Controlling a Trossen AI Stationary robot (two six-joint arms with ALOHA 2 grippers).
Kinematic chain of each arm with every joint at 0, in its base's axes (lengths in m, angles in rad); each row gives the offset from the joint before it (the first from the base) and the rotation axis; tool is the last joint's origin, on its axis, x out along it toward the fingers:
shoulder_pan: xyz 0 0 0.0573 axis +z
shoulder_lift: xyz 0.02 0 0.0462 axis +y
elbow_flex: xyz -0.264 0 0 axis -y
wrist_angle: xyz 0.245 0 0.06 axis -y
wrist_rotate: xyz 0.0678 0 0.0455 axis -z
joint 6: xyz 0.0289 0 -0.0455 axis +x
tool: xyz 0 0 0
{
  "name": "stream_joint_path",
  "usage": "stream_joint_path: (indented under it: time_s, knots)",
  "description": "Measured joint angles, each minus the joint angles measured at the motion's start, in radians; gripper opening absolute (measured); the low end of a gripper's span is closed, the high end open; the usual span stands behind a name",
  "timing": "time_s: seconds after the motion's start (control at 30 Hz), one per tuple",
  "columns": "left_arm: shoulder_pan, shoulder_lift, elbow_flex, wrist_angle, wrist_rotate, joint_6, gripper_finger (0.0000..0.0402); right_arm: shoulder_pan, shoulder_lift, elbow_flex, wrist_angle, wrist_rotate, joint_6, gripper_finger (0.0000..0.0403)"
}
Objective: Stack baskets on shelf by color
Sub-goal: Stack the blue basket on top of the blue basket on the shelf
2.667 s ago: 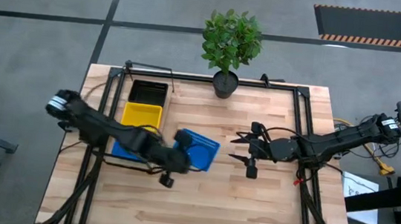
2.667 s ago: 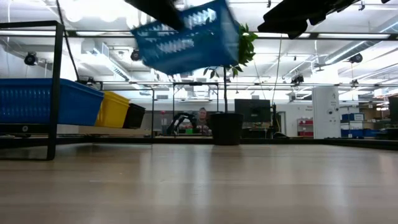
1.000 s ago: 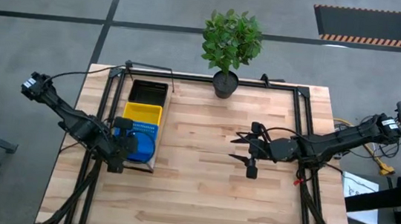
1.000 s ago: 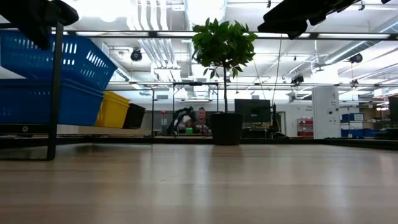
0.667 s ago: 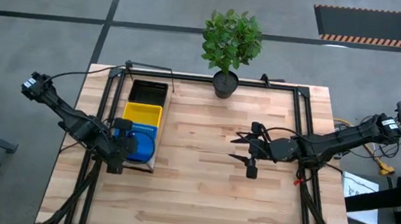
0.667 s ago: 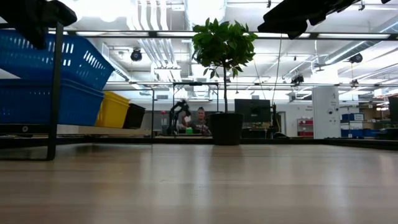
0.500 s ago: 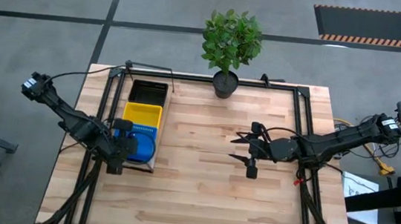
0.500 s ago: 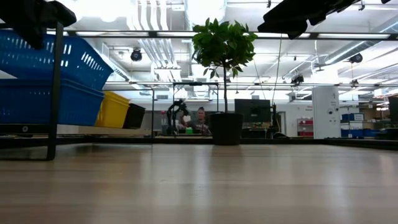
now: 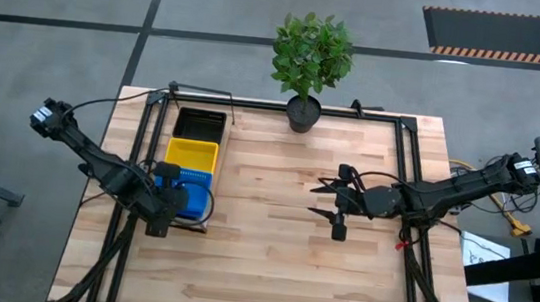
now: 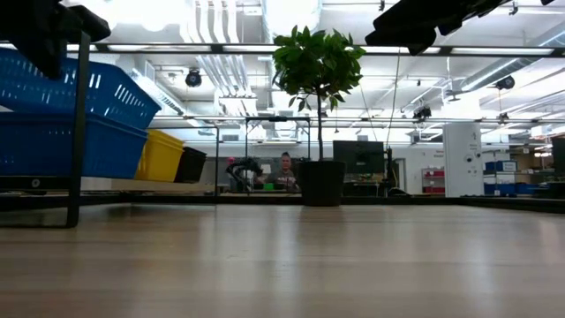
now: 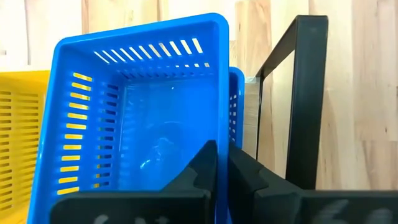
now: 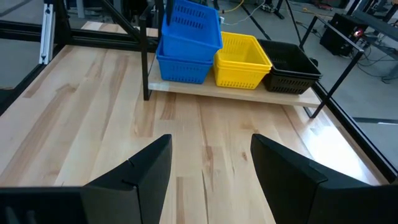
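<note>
The shelf stands at the table's left. On it, from far to near, are a black basket, a yellow basket and a blue basket. My left gripper is shut on a second blue basket, held tilted over the lower blue one; it also shows in the low view. My right gripper is open and empty above the table's middle right. My left gripper holds the upper blue basket by its near long wall, close to that wall's left end. One finger is inside the basket and one outside. The fingers come slanting down from the table's left. The basket is tilted, its underside at the lower blue basket's rim.
A potted plant stands at the table's far edge. The shelf's black frame runs close beside the held basket. A black frame surrounds the table. Bare planks lie between the shelf and my right arm. People show in the room beyond.
My left gripper has carried the blue basket from above the table's middle toward the left edge, over the shelf's near end. In the last second the basket has sunk a little onto the lower blue one, still tilted.
</note>
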Motion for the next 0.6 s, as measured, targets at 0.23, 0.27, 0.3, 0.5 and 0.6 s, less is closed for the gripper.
stream_joint_path:
  time_s: [0.23, 0.27, 0.3, 0.5, 0.6]
  knots:
    - [0.0, 0.001, 0.0, -0.003, 0.0, 0.0, 0.0, 0.0, 0.0, 0.0, 0.0, 0.0, 0.0, 0.0212]
    - [0.0, 0.001, 0.0, -0.003, 0.0, 0.0, 0.0, 0.0, 0.0, 0.0, 0.0, 0.0, 0.0, 0.0212]
    - [0.0, 0.001, 0.0, -0.003, 0.0, 0.0, 0.0, 0.0, 0.0, 0.0, 0.0, 0.0, 0.0, 0.0212]
    - [0.0, 0.001, 0.0, -0.003, 0.001, 0.0, 0.0006, 0.0, 0.0, 0.0, 0.0, 0.0, 0.0, 0.0212]
    - [0.0, 0.001, 0.0, -0.003, 0.001, 0.0, 0.0024, 0.0, 0.0, 0.0, 0.0, 0.0, 0.0, 0.0212]
